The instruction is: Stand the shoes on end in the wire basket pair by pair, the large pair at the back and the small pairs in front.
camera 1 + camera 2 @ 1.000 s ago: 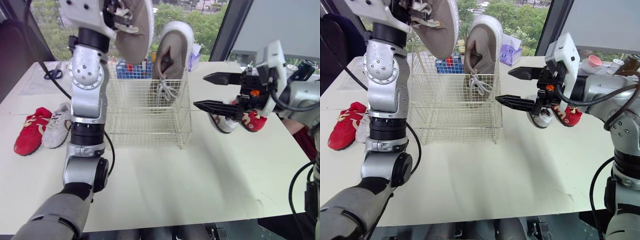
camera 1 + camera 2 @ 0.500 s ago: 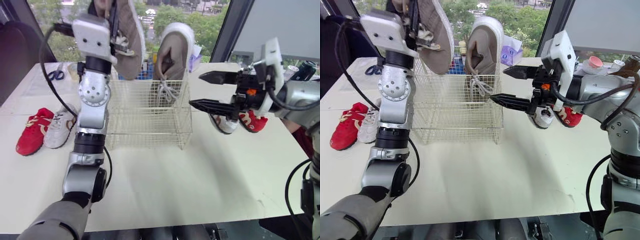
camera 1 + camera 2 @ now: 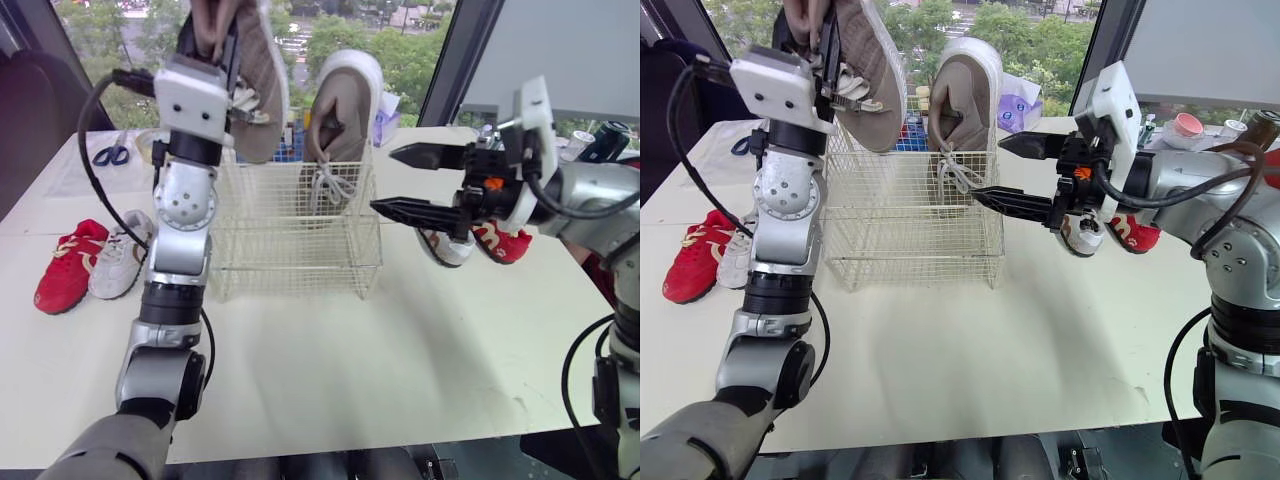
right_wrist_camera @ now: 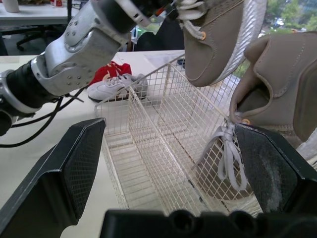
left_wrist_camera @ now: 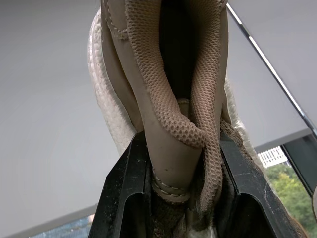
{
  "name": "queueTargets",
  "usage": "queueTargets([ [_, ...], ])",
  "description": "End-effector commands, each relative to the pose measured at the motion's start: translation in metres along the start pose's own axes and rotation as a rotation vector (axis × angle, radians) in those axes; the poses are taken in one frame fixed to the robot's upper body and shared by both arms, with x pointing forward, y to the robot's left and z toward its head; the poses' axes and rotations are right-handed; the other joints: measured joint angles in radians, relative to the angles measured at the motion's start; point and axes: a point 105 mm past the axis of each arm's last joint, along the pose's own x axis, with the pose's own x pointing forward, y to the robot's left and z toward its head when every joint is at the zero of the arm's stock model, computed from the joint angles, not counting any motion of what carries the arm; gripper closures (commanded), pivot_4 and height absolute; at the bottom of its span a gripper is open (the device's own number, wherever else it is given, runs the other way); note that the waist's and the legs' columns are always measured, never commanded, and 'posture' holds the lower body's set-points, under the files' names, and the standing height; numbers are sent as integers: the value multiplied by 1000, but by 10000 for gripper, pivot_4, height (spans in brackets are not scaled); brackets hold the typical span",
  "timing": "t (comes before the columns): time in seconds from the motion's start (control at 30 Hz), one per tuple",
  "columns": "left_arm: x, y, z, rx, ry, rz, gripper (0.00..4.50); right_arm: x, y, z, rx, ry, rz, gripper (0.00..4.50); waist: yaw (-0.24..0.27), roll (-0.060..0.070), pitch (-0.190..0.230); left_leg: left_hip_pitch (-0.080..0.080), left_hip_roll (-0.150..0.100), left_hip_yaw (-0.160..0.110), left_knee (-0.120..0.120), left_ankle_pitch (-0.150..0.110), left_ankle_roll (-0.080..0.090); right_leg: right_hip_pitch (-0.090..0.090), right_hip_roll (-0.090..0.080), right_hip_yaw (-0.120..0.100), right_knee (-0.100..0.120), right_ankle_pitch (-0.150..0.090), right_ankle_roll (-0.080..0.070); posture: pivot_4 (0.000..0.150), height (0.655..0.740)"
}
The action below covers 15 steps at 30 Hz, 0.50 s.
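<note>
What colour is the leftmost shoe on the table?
The shoe is red; best in left eye view.

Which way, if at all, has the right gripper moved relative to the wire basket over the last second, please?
Yes: the right gripper has shifted toward the robot's left, closing on the wire basket's right side, jaws open.

Count | large tan shoes (image 3: pixel 345 100): 2, one clamped between left gripper (image 5: pixel 182 163) fingers, one just past the spread right gripper (image 3: pixel 383 181) fingertips | small red shoes (image 3: pixel 68 275): 2, one behind right fingers | small white shoes (image 3: pixel 120 265): 2, one behind right fingers | wire basket (image 3: pixel 295 250): 1 | scissors (image 3: pixel 107 154): 1
</note>
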Motion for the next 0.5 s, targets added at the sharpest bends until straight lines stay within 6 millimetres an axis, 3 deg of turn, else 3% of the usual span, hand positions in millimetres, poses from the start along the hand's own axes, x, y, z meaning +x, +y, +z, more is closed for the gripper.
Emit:
queueTargets([
  [0.03,13,3,8,52,-71,3,35791,-3,-2,16,-60,-34,-11,0,0,0,0,0,0,0,0,0,0,0,0,0,0,0,0,1500,7400],
  [0.27,27,6,16,84,-146,38,35791,-5,-2,20,-67,-28,-14,0,2,-1,1,-9,-1,0,0,0,1,-7,0,0,-1,0,1,1500,7400],
  [0.5,4,-11,-19,-23,9,16,35791,-8,-2,20,-72,-24,-23,0,1,-1,1,-11,-1,1,0,-1,2,-7,-3,-1,-2,1,1,1500,7400],
])
